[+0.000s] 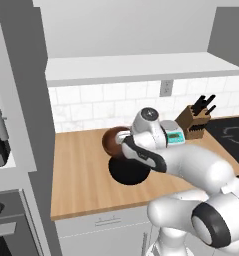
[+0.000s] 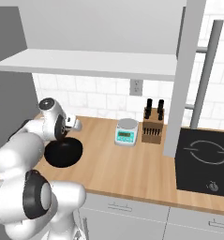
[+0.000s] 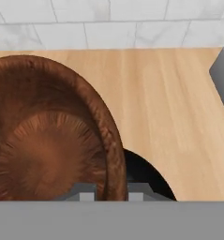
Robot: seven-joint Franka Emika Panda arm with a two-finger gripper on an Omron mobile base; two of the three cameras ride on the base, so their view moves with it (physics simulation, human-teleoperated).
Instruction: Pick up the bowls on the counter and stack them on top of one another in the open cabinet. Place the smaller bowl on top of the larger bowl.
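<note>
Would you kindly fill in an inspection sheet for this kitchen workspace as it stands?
Surface: counter, light wood, tiled wall behind.
Job's things: smaller bowl, brown wood, at the end effector; larger bowl, black, on the counter below it; open cabinet above, nothing seen on it.
Clutter: kitchen scale; knife block; both right of the bowls.
End effector: fingers straddle the smaller bowl's rim, one inside, one outside; whether they clamp it cannot be told.
Cables: nothing seen.
Surroundings: wall outlet; black cooktop at the right.
</note>
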